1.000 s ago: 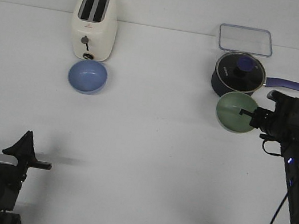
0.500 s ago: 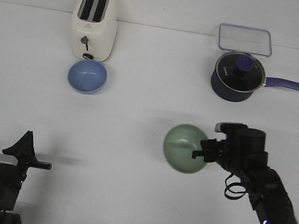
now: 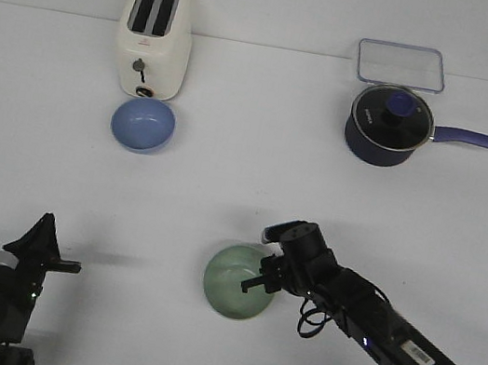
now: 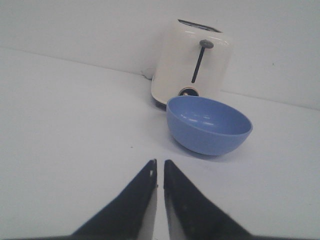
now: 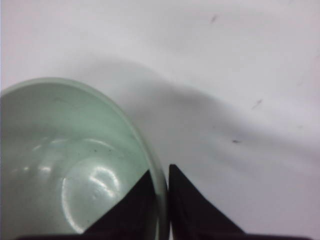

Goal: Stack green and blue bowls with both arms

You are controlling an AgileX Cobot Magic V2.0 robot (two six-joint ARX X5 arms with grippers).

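Two small smooth bowls lie well apart: the pale mint green bowl (image 3: 240, 282) sits near centre, its rim pinched by the right black pincer gripper (image 3: 262, 278). Far left — just before the cream toaster (image 3: 154, 39) — rests the periwinkle blue bowl (image 3: 143, 123). The left black pincer gripper (image 4: 158, 172) is clenched, grasping nothing.

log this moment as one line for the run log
right gripper: shut on pale mint green bowl rim, near table centre | left gripper: shut, empty | light periwinkle blue bowl: before toaster | stack: not done

Toaster (image 3: 154, 38) far left, blue bowl (image 3: 143, 123) directly before it, touching or nearly so. Saucepan (image 3: 388, 125) far right, lidded container (image 3: 401, 65) just behind. Green bowl (image 3: 239, 282) near centre.
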